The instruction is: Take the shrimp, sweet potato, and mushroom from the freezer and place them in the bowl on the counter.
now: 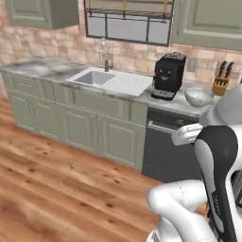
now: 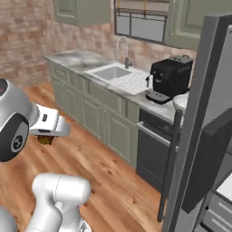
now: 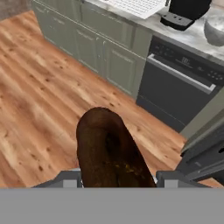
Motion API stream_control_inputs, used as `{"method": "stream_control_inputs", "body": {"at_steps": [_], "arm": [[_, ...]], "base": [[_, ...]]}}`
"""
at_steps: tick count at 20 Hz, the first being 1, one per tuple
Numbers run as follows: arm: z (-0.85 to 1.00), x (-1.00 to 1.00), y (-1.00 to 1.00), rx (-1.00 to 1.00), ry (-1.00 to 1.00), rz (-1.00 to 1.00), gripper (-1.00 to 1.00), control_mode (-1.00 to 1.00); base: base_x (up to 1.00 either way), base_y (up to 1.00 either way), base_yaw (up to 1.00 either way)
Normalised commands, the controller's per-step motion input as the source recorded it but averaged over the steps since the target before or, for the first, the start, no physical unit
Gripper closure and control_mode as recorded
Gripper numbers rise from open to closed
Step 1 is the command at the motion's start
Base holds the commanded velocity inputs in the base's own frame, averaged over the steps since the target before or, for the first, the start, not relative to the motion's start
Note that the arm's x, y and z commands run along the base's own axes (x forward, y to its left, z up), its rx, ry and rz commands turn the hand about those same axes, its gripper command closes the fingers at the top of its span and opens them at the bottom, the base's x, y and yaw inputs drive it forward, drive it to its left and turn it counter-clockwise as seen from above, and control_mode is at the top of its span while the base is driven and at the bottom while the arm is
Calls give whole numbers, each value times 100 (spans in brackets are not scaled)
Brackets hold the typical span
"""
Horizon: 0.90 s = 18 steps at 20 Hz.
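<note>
Hand view gives you the clearest look: the gripper is clamped on a long, dark brown sweet potato, which stands up between the two fingers and reaches out over the wooden floor. Beyond it you see the dark dishwasher under the counter, and the bowl at the upper right edge of that view.

In the right base view you find the hand low on the left, over the floor, with a bit of the brown sweet potato showing under it. The freezer stands on the right with its door swung open and its long bar handle towards you; pale drawers show low inside.

In the left base view the bowl sits on the counter between the black coffee machine and the knife block, well apart from the sink.
</note>
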Motion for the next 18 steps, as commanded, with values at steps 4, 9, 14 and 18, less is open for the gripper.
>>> {"method": "stream_control_inputs", "body": {"at_steps": [4, 9, 14, 18], "arm": [[0, 0, 0, 0, 0, 0, 100, 100], [0, 0, 0, 0, 0, 0, 100, 100], [0, 0, 0, 0, 0, 0, 100, 100], [0, 0, 0, 0, 0, 0, 100, 100]], "base": [[71, 83, -70], [66, 65, -70], [61, 41, -69], [86, 32, -59]]}}
